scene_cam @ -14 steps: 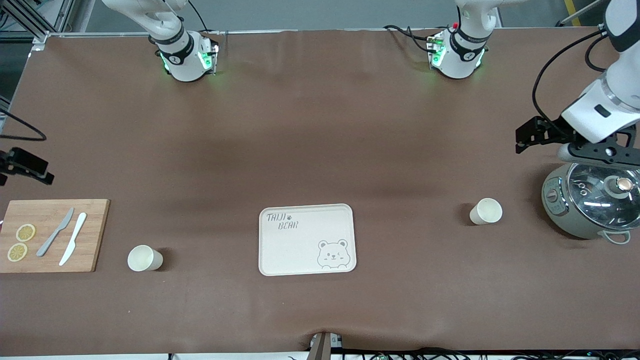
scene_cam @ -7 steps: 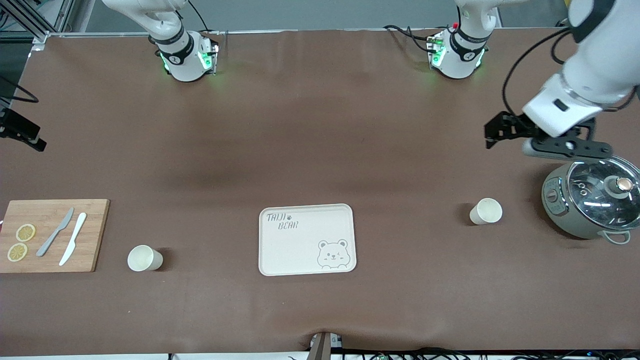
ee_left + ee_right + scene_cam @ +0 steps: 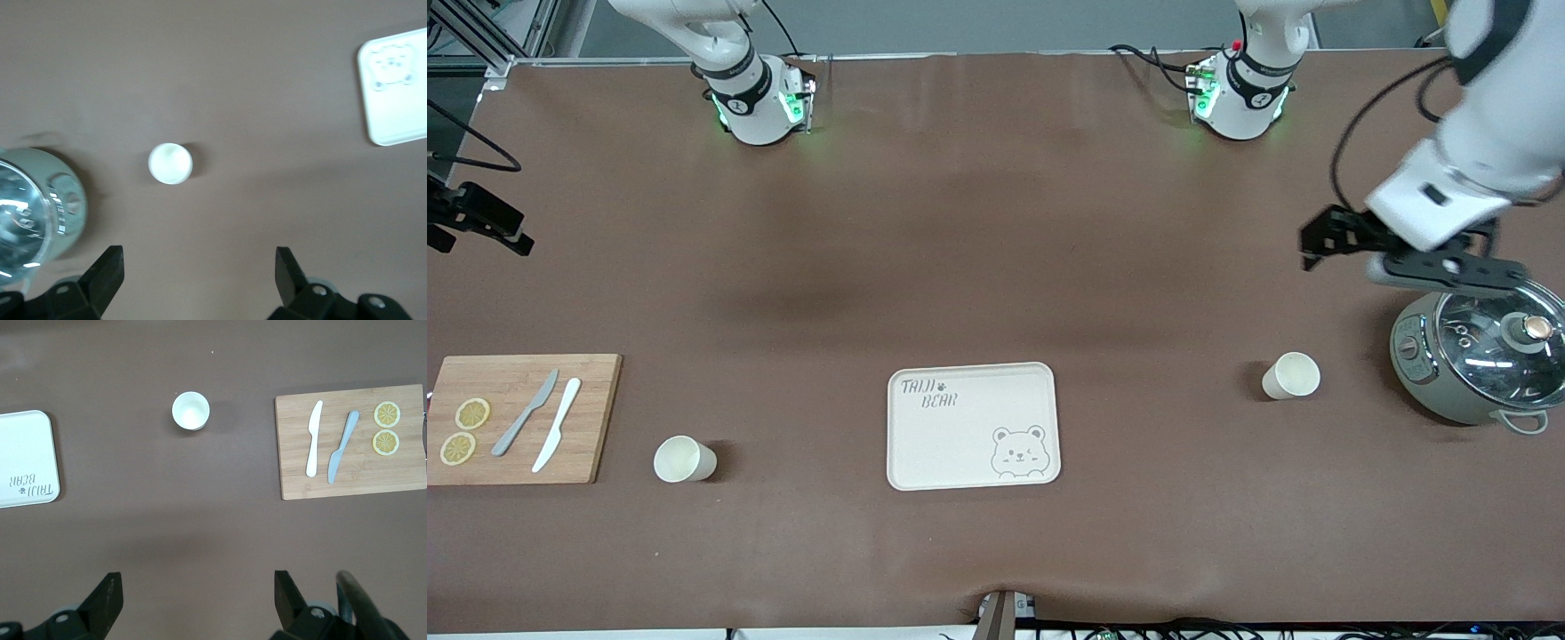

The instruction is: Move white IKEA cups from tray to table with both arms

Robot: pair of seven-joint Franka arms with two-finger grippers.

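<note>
Item: two small cream-white handleless tumblers, both upright on the brown-matted tabletop (image 3: 978,267) and off the cream-white rounded rectangular tray printed "TAIJI BEAR" with a bear face (image 3: 972,427), which lies bare near the middle of the tabletop's front-camera edge. One tumbler (image 3: 1291,375) stands toward the left arm's end, just beside a grey-green lidded cooker with glass lid (image 3: 1476,356); the other tumbler (image 3: 684,459) stands toward the right arm's end, near a light wooden cutting board (image 3: 520,418) at that end's edge, carrying a grey knife (image 3: 525,412), a white knife (image 3: 557,436) and two lemon slices (image 3: 464,430). Left claw (image 3: 1369,244): empty, fingers spread wide, up over the tabletop beside the cooker. Right claw (image 3: 193,603): empty, fingers spread wide, raised over the right arm's end of the tabletop, barely in the front view at the edge. Judgement: nothing on the tabletop has been moved; the left claw is up near the cooker lid and both claws are well apart from the tumblers. Surface: matte, slightly rippled mat. Room: metal framing and cables at the tabletop's edges.
</note>
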